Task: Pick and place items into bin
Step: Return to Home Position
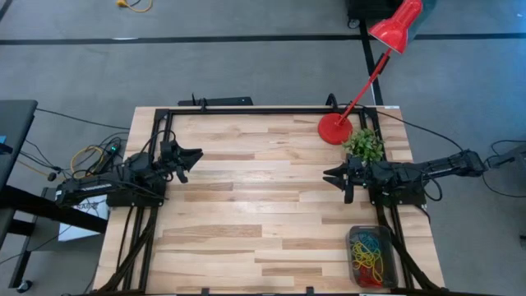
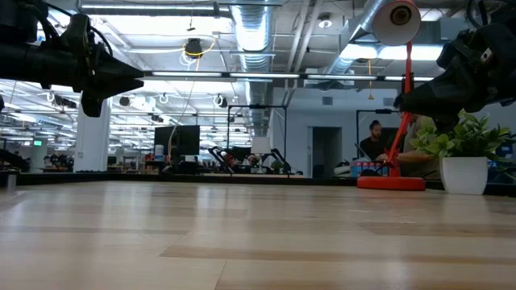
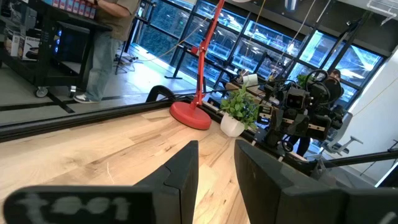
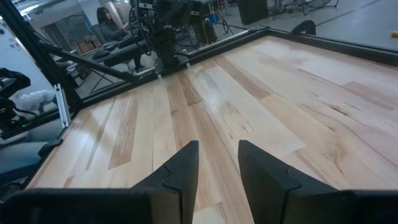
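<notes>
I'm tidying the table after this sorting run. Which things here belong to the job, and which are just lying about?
Job: rubber bands, in the bin at a corner of the table on the right arm's side; left end effector and right end effector, both open, empty, raised above the table.
Lying about: red lamp base, potted plant, cables off the table's left edge.

Nothing can be read for certain. In the left wrist view, pale marks on the body of the left gripper look like lettering, but are too blurred to make out. In the low view, a small green sign far back in the room is too small to read.
</notes>
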